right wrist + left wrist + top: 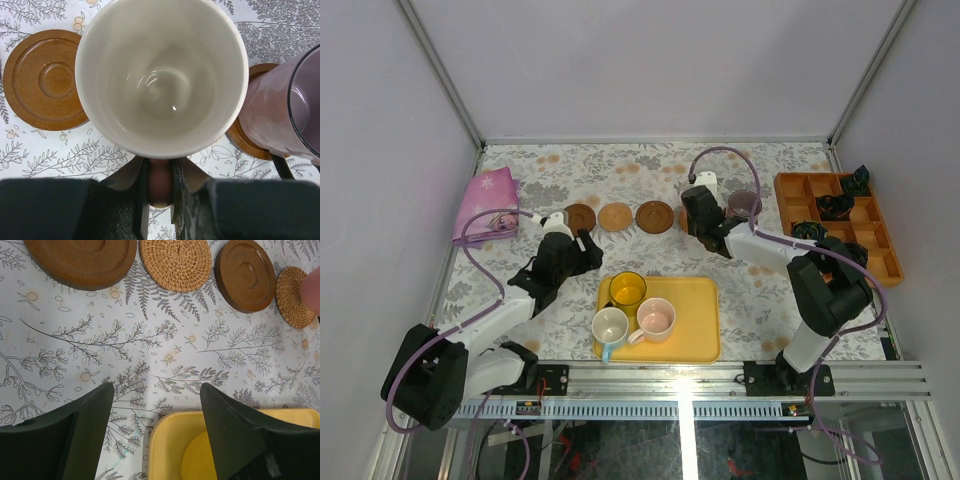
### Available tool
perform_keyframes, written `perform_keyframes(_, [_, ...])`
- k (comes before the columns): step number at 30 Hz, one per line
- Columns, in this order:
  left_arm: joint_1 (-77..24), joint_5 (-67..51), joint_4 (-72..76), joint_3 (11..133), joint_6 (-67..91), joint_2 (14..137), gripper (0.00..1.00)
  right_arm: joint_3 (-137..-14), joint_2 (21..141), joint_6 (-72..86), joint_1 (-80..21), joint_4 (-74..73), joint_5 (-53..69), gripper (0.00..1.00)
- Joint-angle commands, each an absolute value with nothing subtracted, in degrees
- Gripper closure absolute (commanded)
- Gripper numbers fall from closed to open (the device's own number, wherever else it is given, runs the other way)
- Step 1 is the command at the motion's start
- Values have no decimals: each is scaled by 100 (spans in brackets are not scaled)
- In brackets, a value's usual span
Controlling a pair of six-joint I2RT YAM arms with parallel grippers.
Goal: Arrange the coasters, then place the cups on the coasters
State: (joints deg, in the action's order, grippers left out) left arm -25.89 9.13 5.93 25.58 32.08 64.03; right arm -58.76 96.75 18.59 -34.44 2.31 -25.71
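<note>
clamped on a pale cup (162, 75) by its handle, our right gripper (160, 182) should next lower it onto the woven coaster (292, 300); left gripper (156, 390) hovers, jaws apart.

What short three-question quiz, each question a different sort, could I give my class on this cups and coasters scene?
1. True or false: the left gripper holds a cup.
2. How many cups stand on the yellow tray? A two, B three, C five.
3. Fill in: the right gripper grips the pale cup by its ____.
Key: 1 false; 2 B; 3 handle.
</note>
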Motion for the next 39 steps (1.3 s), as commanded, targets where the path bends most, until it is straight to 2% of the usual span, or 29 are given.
perform_keyframes(1, [-2622, 1044, 687, 2637, 3107, 6436, 30, -6308, 9739, 1792, -3384, 891, -2558, 100])
perform_keyframes(30, [-2626, 1038, 711, 2619, 3129, 6476, 30, -6165, 9945, 2110, -3287, 828, -2598, 99])
perform_keyframes(39, [-2620, 999, 766, 2619, 3155, 6563, 30, -6090, 9802, 2328, -3287, 442, -2675, 77])
